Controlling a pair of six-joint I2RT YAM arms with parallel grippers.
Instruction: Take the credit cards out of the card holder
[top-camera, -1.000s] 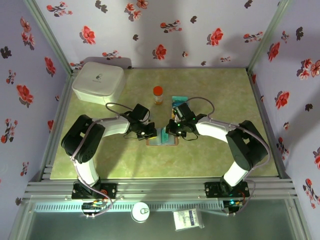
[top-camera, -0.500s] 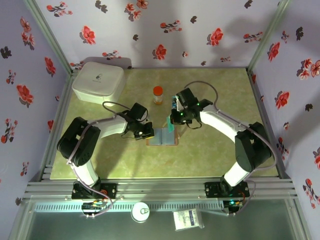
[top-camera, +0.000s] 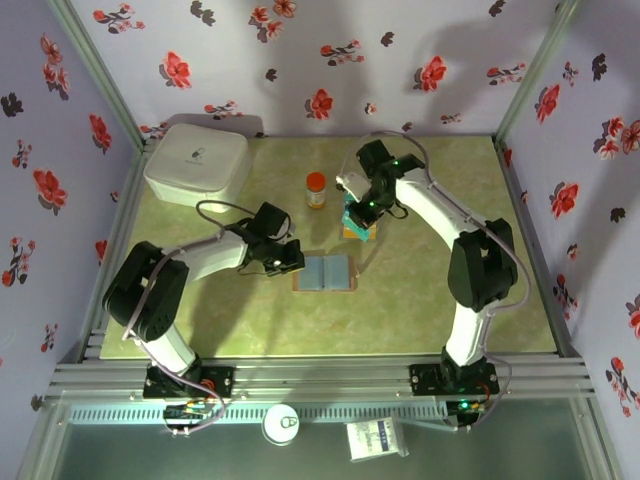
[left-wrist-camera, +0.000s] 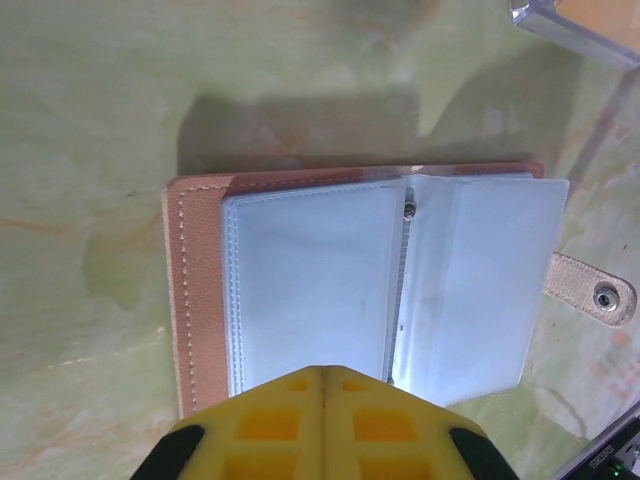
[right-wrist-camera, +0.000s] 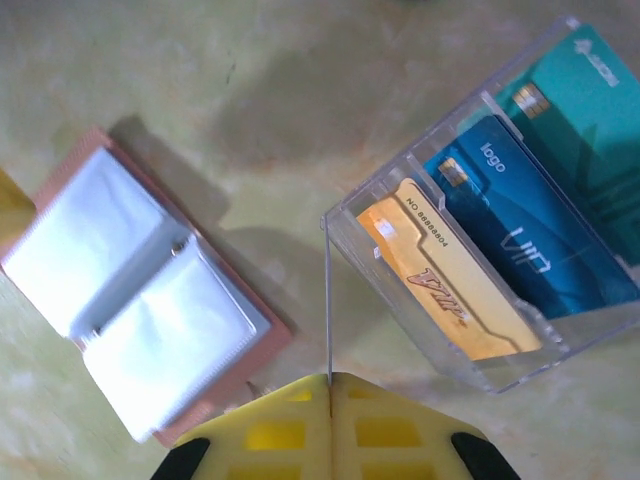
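Card holder (top-camera: 326, 272) lay spread open, clear sleeves up, in the middle of the worktop (top-camera: 420, 300).
The left hand (left-wrist-camera: 322, 372), fingers pressed together, sat at the holder's left edge. Further right, a clear box (right-wrist-camera: 352, 218) held the credit cards (right-wrist-camera: 520, 235) side by side: orange-yellow, blue, teal. The right hand (right-wrist-camera: 330, 378), fingers pressed together, hung just beside the box, a thin pale line running from its tips to the box's corner.

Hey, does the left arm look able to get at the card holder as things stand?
Probably yes: the left pincer, shut, hovers right at the edge of the open card holder, with nothing between them.
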